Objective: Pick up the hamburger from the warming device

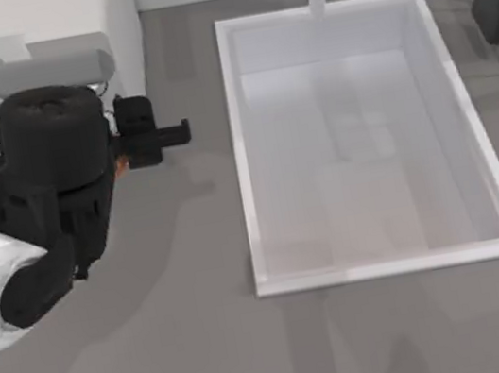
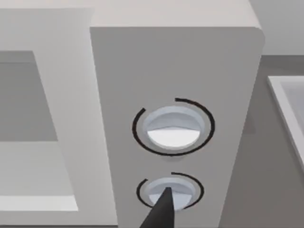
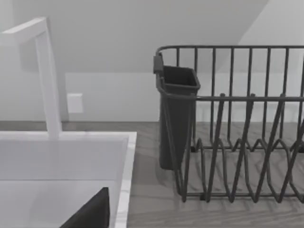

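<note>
hamburger (image 1: 120,167) not in view, none seen at left gripper (image 1: 174,134); likely light and squashy, best held gently across its sides; right gripper's state unclear

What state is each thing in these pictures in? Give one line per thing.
Microwave: upright, dial panel facing the left wrist camera.
Burger: not in view.
Left tool: beside the microwave, pointing toward it.
Sink: nothing in it.
Dish rack: upright, no dishes.
</note>
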Robot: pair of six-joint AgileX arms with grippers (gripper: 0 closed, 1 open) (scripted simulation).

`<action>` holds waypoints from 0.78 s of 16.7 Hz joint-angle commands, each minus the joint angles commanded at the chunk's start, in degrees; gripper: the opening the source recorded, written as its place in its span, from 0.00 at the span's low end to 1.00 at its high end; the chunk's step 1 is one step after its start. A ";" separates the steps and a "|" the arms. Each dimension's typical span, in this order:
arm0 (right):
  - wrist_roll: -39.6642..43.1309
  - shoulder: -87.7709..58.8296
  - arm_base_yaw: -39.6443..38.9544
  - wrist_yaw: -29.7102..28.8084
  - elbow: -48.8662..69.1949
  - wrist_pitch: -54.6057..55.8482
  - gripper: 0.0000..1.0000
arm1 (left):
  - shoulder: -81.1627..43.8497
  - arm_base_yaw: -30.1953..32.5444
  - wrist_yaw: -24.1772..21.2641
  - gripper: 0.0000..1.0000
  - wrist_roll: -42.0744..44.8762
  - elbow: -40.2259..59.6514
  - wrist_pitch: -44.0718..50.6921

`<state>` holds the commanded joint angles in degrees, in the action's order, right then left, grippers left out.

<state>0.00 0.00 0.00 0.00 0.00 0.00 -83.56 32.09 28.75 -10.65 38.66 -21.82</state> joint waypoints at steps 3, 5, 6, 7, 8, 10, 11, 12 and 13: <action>0.00 0.00 0.00 0.00 0.00 0.00 1.00 | -5.47 0.32 0.17 0.00 -0.10 -1.29 -5.80; 0.00 0.00 0.00 0.00 0.00 0.00 1.00 | -10.91 0.52 0.22 0.00 -0.15 -2.77 -12.68; 0.00 0.00 0.00 0.00 0.00 0.00 1.00 | -13.85 0.58 0.21 0.00 -0.17 -3.65 -16.99; 0.00 0.00 0.00 0.00 0.00 0.00 1.00 | -16.80 0.63 0.17 0.00 -0.18 -4.59 -21.61; 0.00 0.00 0.00 0.00 0.00 0.00 1.00 | -19.70 0.65 0.12 0.00 -0.18 -5.58 -26.20; 0.00 0.00 0.00 0.00 0.00 0.00 1.00 | -24.91 0.61 -0.06 0.00 -0.15 -7.54 -33.99; 0.00 0.00 0.00 0.00 0.00 0.00 1.00 | -27.12 0.55 -0.17 0.00 -0.13 -8.45 -37.01; 0.00 0.00 0.00 0.00 0.00 0.00 1.00 | -28.95 0.48 -0.29 0.00 -0.10 -9.25 -39.39; 0.00 0.00 0.00 0.00 0.00 0.00 1.00 | -30.37 0.41 -0.39 0.00 -0.07 -9.91 -41.18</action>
<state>0.00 0.00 0.00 0.00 0.00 0.00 -113.93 32.50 28.36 -10.72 28.75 -63.00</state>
